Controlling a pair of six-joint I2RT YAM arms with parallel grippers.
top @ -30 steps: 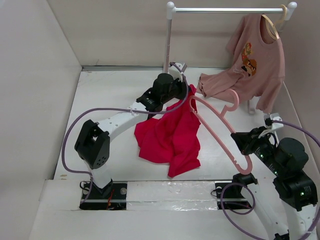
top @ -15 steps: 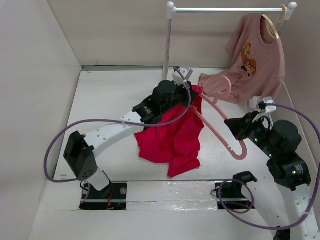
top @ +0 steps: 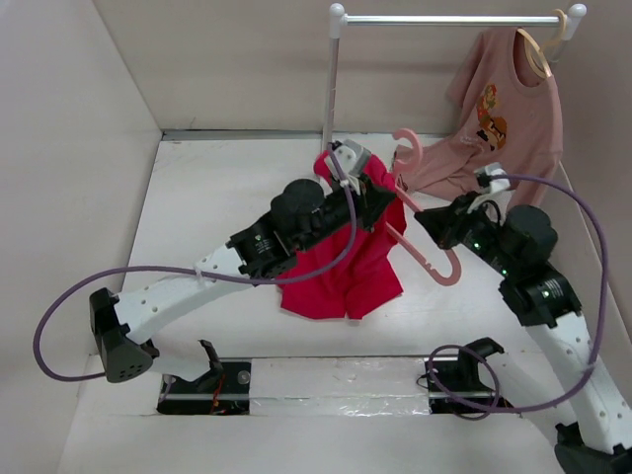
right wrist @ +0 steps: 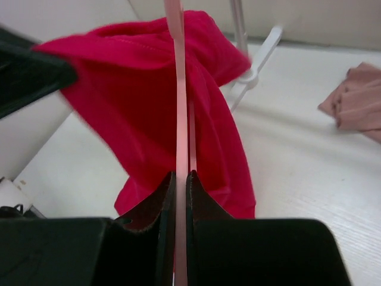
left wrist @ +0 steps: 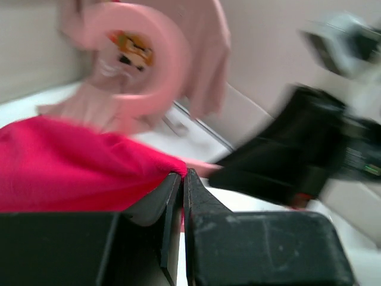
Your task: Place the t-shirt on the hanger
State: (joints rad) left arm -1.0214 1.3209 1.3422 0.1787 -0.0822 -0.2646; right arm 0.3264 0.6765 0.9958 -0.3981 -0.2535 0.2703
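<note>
The red t-shirt (top: pixel 341 262) hangs in the air from its top, draped over one arm of the pink hanger (top: pixel 425 252). My left gripper (top: pixel 367 193) is shut on the shirt's upper edge; in the left wrist view the red fabric (left wrist: pixel 71 167) is pinched at my fingertips (left wrist: pixel 182 176), with the hanger's hook (left wrist: pixel 140 65) blurred behind. My right gripper (top: pixel 434 225) is shut on the hanger's thin bar (right wrist: pixel 178 89), which runs into the red t-shirt (right wrist: pixel 149 95) in the right wrist view. The hanger's hook (top: pixel 405 148) points toward the back.
A white clothes rail (top: pixel 449 18) stands at the back with its post (top: pixel 331 89) close behind my left gripper. A dusty-pink printed t-shirt (top: pixel 504 118) hangs on a beige hanger (top: pixel 538 44) at the rail's right end. Walls enclose the white table (top: pixel 217 188).
Both grippers have risen; my right one has moved toward the back, my left one toward the front. The shirt has been lifted higher off the table, and the hanger has swung up and left toward the rail post.
</note>
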